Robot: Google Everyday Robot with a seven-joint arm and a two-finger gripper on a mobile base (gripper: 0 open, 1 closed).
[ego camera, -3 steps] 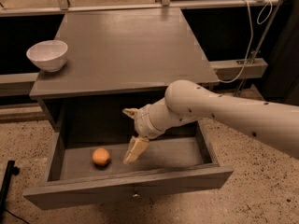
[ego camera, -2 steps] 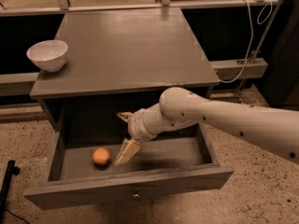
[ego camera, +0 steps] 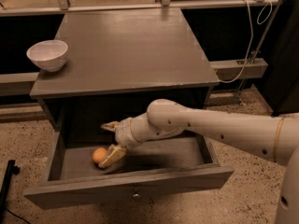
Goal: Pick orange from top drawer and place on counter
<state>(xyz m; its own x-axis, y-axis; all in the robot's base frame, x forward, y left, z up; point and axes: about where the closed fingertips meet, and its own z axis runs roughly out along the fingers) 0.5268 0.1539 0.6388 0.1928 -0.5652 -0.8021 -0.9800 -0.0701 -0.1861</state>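
Observation:
The top drawer (ego camera: 140,183) is pulled open below the counter (ego camera: 126,50). The orange (ego camera: 97,154) lies on the drawer floor at the left. My gripper (ego camera: 103,145) reaches into the drawer from the right and is open. Its fingers are spread around the orange's right side. The nearer finger (ego camera: 112,156) lies against the orange; the farther finger (ego camera: 110,125) stands apart behind it. The white arm (ego camera: 210,127) crosses above the drawer's right half.
A white bowl (ego camera: 47,54) stands on the counter's left edge. A white cable (ego camera: 250,36) hangs at the right by a rail. A black stand (ego camera: 7,181) is on the floor at the lower left.
My gripper has moved left across the drawer, from its middle to the orange. The orange has not moved.

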